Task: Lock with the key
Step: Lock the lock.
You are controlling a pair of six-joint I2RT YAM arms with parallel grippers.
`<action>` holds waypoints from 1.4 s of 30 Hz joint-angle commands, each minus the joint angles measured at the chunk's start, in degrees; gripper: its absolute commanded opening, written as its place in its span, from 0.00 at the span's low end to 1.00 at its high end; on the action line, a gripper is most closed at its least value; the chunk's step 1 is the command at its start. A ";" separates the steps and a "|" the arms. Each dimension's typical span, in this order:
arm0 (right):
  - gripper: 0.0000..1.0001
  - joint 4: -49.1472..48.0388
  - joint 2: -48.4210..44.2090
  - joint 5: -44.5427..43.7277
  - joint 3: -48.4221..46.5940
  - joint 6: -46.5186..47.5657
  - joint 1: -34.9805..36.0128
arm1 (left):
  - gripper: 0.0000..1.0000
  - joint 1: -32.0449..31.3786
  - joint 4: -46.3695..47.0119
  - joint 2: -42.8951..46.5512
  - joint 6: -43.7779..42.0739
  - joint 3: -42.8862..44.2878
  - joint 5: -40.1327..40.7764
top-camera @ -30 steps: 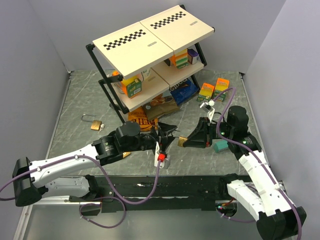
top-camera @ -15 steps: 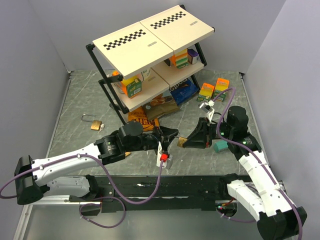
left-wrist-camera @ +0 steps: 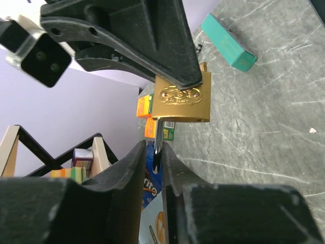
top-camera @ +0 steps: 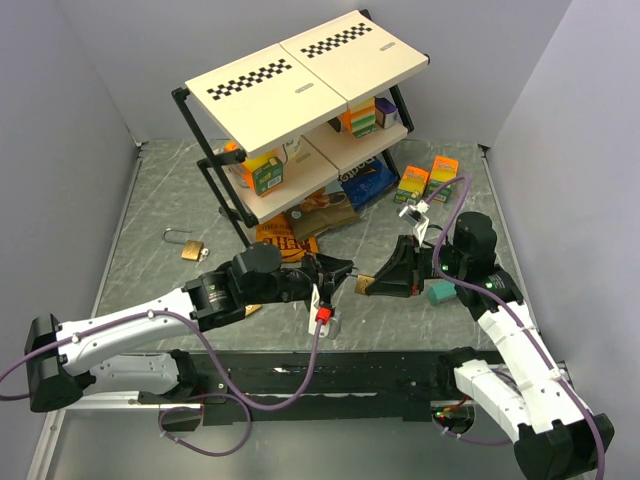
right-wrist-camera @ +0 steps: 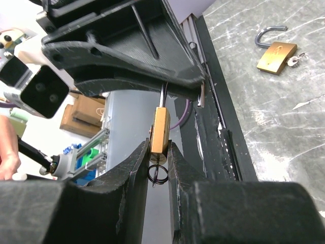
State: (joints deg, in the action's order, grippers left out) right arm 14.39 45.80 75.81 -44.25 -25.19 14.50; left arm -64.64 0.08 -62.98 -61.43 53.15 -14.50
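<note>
Top view: left gripper (top-camera: 338, 270) and right gripper (top-camera: 374, 284) meet nose to nose over the table (top-camera: 150, 270), in front of the shelf rack (top-camera: 300, 90). Brass padlock (top-camera: 367, 281) sits between them at the right claw's tips. A second padlock (top-camera: 190, 248) lies on the table, well apart to the left. Left wrist: claw pressed together on the padlock's steel shackle, its long leg running into the body; how far in, cannot tell. Right wrist: claw pinching the padlock body, seen edge-on, thin shackle leg meeting its far end, wire ring (right-wrist-camera: 158, 172) hanging at its near end.
</note>
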 commanded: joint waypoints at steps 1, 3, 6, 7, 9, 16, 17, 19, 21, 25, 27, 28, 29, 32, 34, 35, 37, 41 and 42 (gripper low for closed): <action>0.00 -0.24 -1.24 0.13 -2.68 1.37 0.44 | 0.24 -0.31 0.10 2.42 -0.18 1.96 -1.32; 0.00 -0.42 -1.15 0.13 -2.51 1.20 0.44 | 0.24 -0.31 0.10 2.42 -0.01 2.22 -1.41; 0.00 -1.38 -0.98 0.48 -2.60 0.67 0.44 | 0.18 -0.31 0.10 2.16 -0.09 2.49 -1.41; 0.00 -1.47 -0.72 0.57 -2.60 0.49 0.44 | 0.16 -0.31 0.10 1.99 0.25 2.58 -1.41; 0.00 -1.56 -0.63 0.83 -2.86 0.75 0.44 | 0.13 -0.31 -1.47 1.81 0.52 2.84 -1.41; 0.48 5.09 -0.01 -1.89 -6.10 7.93 0.44 | 0.01 -0.22 -4.91 1.98 4.64 4.24 -2.64; 0.62 7.38 0.16 -3.46 -7.07 10.05 0.44 | 0.01 -0.22 -5.87 1.90 5.78 5.38 -2.72; 0.81 13.25 0.43 -8.29 -10.66 16.88 0.44 | 0.01 0.74 -9.73 1.02 10.52 7.23 -4.82; 0.87 16.27 1.13 -12.42 -14.00 23.56 0.35 | 0.01 2.58 -15.24 -0.55 16.04 11.09 -9.63; 0.95 22.95 1.75 -14.73 -18.41 34.22 0.35 | 0.01 6.63 -22.21 -3.81 25.73 18.72 -17.72; 1.00 26.82 2.10 -15.08 -20.51 38.87 0.26 | 0.01 8.30 -24.68 -5.82 30.39 20.85 -20.11; 1.00 27.78 2.10 -15.08 -21.05 40.21 0.18 | 0.01 8.83 -26.08 -6.36 31.80 22.42 -22.65; 1.00 28.66 1.58 -15.25 -21.31 41.26 0.26 | 0.01 9.61 -26.61 -6.71 33.11 23.05 -23.63; 1.00 28.32 -1.05 -15.69 -20.62 43.38 0.26 | 0.01 10.50 -28.90 -8.12 37.07 25.25 -26.98; 1.00 28.32 -2.55 -15.78 -19.56 45.74 0.26 | 0.01 10.85 -30.13 -9.00 38.74 26.65 -28.38; 1.00 28.84 -3.43 -15.43 -19.39 47.32 0.26 | 0.01 10.94 -30.57 -9.35 40.15 27.01 -29.78; 1.00 31.39 -3.18 -13.86 -20.00 51.02 0.35 | 0.01 11.03 -31.01 -10.23 41.65 28.15 -30.93; 0.97 39.38 1.30 -9.72 -24.38 58.74 0.44 | 0.01 11.12 -32.59 -12.51 45.16 30.08 -32.60; 0.95 41.92 2.09 -9.02 -24.92 59.55 0.35 | 0.01 11.03 -32.60 -12.95 45.78 30.96 -32.87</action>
State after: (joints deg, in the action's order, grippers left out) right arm 48.10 43.97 62.35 -64.95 25.02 14.50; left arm -53.78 -32.25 -74.76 -21.26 79.61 -42.33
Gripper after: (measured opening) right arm 0.982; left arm 0.036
